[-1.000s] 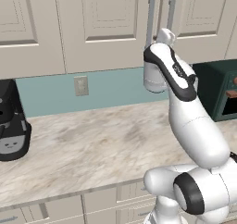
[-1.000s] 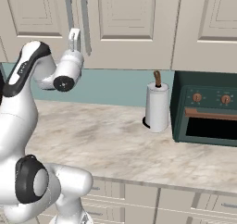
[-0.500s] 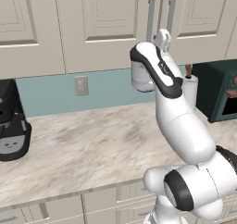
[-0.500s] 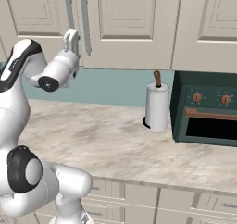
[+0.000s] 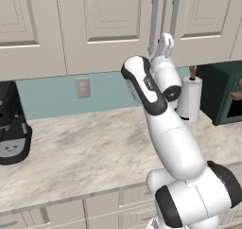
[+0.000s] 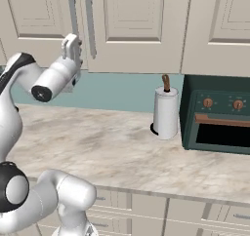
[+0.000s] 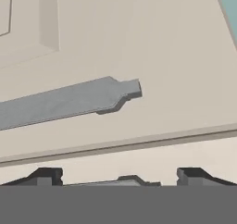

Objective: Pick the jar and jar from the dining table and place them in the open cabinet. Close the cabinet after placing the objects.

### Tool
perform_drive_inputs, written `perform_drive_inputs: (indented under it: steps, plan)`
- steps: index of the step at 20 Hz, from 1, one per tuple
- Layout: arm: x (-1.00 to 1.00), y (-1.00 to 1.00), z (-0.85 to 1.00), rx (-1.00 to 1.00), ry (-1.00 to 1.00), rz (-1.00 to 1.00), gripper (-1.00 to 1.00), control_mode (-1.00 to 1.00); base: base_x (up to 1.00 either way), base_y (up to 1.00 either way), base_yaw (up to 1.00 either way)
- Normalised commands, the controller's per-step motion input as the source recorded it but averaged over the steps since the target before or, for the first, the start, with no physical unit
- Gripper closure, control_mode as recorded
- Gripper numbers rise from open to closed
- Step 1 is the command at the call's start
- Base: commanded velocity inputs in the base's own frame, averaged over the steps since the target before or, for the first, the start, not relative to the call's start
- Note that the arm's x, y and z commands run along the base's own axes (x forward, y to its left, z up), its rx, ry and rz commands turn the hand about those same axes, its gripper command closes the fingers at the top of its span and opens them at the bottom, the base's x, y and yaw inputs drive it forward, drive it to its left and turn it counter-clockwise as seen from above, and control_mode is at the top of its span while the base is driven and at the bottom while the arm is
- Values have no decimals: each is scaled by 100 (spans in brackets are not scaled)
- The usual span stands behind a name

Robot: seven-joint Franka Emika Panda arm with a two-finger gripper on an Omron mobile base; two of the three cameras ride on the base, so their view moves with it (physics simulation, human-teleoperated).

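Beige cabinet [image 5: 118, 24] doors stand shut edge to edge above a marbled bench [image 5: 90, 147], bare between the coffee machine [image 5: 12, 128] and paper-towel roll [image 5: 189, 98]. Raised near the silver bar handles [image 6: 80, 25], the tool [image 6: 72, 47] has its jaws spread wide, holding nothing.

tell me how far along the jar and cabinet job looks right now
Looks unfinished: the cabinet doors are shut, handles side by side. I can't tell whether the jars are inside.

In hand: nothing. The gripper is open and empty, just by the lower end of the handles, facing the door panel in the hand view.

Left: apparently grasping a handle and opening the cabinet.
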Motion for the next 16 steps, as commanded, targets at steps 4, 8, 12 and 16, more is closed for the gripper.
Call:
perform_drive_inputs:
  steps: [4, 8, 12, 16]
  plan:
    - [-31, -32, 0, 2, 0, 0, -100, -100, 0, 0, 0]
    - [-49, -24, 0, 2, 0, 0, -100, -100, 0, 0, 0]
    - [-39, -18, 3, 3, 5, -1, -100, -100, 0, 0, 0]
    - [21, -11, 1, 1, 6, -6, -100, -100, 0, 0, 0]
